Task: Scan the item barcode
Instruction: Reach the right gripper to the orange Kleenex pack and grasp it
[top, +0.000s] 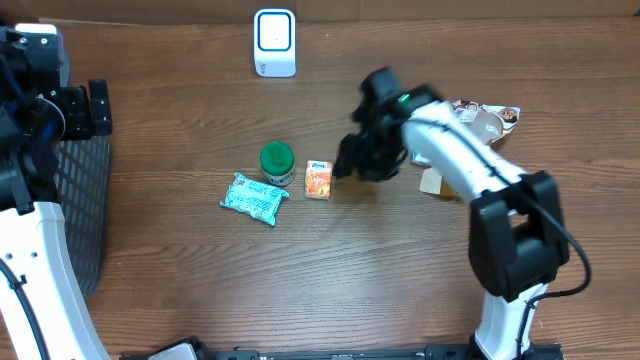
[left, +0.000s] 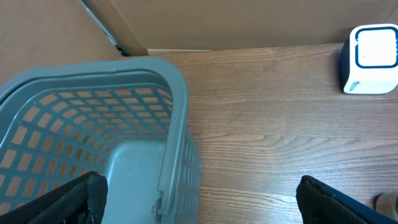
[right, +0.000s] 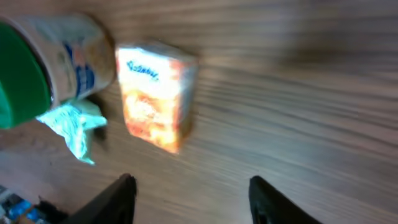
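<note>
Overhead view: so the box (top: 318, 180) is lying on the table (top: 200, 290), just right of the green-lidded jar (top: 277, 163). A teal packet (top: 254, 197) is sitting on the jar's other side. The scanner (top: 275, 42) is standing well apart at the far edge. The right gripper (top: 348, 160) is hanging just beside the box. On the right wrist cam its fingers (right: 121, 199) are standing apart with nothing between them, not touching the box. The left gripper (left: 199, 205) is gaping wide too, hanging over the basket (left: 174, 124) rim and holding nothing.
</note>
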